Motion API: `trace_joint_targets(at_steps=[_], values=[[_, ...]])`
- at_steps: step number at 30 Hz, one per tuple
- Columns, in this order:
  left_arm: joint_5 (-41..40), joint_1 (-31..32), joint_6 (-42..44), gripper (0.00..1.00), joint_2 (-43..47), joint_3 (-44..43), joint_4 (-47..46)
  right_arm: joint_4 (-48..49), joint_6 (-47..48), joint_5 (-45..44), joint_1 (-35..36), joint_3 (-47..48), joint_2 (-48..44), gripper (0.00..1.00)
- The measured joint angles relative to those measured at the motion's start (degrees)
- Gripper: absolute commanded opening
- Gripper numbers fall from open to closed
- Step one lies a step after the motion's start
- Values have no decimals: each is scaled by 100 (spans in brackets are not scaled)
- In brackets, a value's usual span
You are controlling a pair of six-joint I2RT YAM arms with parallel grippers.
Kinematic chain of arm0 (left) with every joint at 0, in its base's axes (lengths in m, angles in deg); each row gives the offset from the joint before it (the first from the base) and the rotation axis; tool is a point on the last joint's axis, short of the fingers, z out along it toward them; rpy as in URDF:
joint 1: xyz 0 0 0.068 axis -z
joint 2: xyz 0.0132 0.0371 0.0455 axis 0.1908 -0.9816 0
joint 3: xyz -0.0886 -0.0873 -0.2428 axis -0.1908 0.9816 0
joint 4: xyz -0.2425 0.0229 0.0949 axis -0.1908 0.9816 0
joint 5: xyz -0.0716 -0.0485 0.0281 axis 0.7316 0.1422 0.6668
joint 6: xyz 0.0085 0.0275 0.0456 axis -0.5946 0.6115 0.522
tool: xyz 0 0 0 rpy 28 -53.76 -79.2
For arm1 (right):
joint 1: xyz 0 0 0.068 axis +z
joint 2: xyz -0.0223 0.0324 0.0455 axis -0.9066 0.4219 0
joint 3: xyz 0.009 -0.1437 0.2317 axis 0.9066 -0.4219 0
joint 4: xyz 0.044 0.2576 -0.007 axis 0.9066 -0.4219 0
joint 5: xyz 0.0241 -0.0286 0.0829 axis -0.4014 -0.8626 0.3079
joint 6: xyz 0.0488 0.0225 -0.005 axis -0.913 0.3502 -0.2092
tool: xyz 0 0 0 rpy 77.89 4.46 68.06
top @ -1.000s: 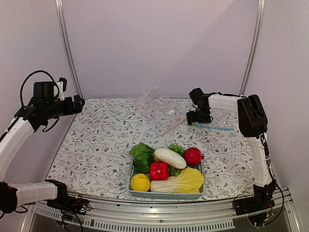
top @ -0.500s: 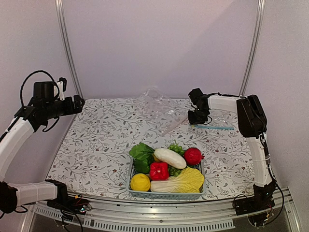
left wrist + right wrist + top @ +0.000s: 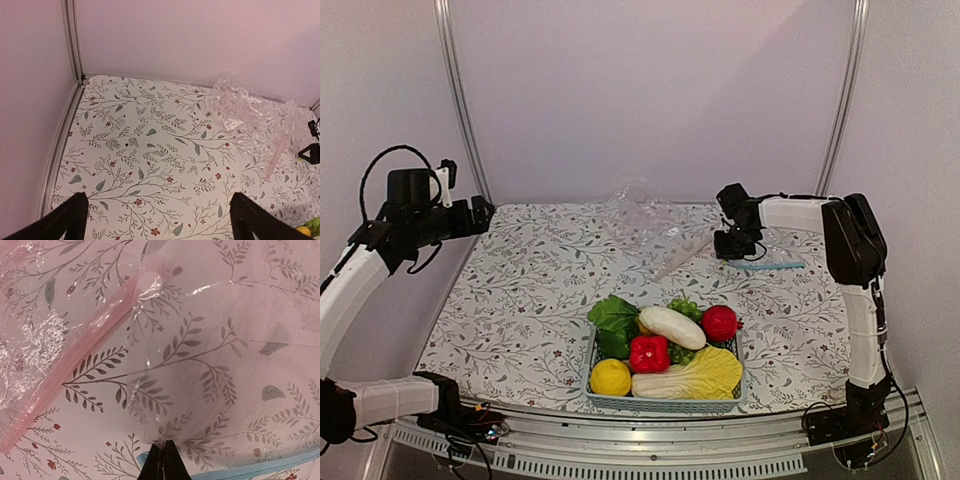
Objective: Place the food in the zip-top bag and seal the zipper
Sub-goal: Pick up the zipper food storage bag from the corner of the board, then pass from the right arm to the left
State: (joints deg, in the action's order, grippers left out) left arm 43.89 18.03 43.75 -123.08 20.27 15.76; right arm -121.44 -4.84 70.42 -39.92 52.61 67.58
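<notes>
1. Left end effector [image 3: 483, 212]: it hangs above the bench [image 3: 520, 290] at the 10 o'clock edge, well apart from every task item. In the left wrist view its fingers [image 3: 67, 220] stand wide apart. Nothing is held, and only the leaf-patterned bench surface shows in the gap.

2. Right end effector [image 3: 729, 246]: it sits low over the bench at 2 o'clock. In the right wrist view the two fingers [image 3: 155, 465] are pressed together. The clear film of the teal-zippered bag [image 3: 640, 212] is pinched at their tips, and creases spread outward from the pinch point.

3. Zip-top bags: two lie along the far side of the bench, a pink-zippered one at 12 to 1 o'clock and a teal-zippered one at 2 o'clock. The teal zipper [image 3: 767, 264] lies flat on the bench just beside the right end effector, on its 4 o'clock side. In the right wrist view the teal strip passes close to the fingertips at 4 o'clock. The pink zipper of the other bag shows at 9 o'clock in that view.

4. Food: all of it rests in the light-blue basket [image 3: 665, 402] at 6 o'clock on the bench, well apart from the bags.
   - lemon [image 3: 610, 377]: 7 o'clock corner of the basket.
   - red pepper [image 3: 649, 353]: centre.
   - cabbage [image 3: 700, 375]: 5 o'clock side.
   - white radish [image 3: 671, 327]: lying across the top of the load.
   - red round fruit [image 3: 719, 323]: 2 o'clock corner.
   - green leaves [image 3: 613, 314]: 10 o'clock corner.
</notes>
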Motion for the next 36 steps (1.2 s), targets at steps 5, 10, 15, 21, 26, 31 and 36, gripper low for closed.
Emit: trace_joint_targets(at_steps=[5,10,15,21,26,31,36], values=[[151,94,4,99,0,26,-37,11,-116,219,0,-444,-767,0],[407,483,-186,100,39,90,-170,83,-227,577,0,-748,-1810,0],[1091,887,-903,99,94,289,-522,127,-345,1067,2,-1139,-2715,0],[1829,1445,-2059,99,70,411,-1204,236,-535,1543,190,-1794,-3744,2],[2203,2221,-2852,98,-229,516,-2015,675,-800,1810,737,-2306,-4358,3],[2400,3073,-3429,86,-951,507,-2761,1307,-1176,1860,1375,-2470,-4454,3],[2621,3571,-3838,75,-1576,485,-3364,1860,-1451,1803,1945,-2430,-4400,3]])
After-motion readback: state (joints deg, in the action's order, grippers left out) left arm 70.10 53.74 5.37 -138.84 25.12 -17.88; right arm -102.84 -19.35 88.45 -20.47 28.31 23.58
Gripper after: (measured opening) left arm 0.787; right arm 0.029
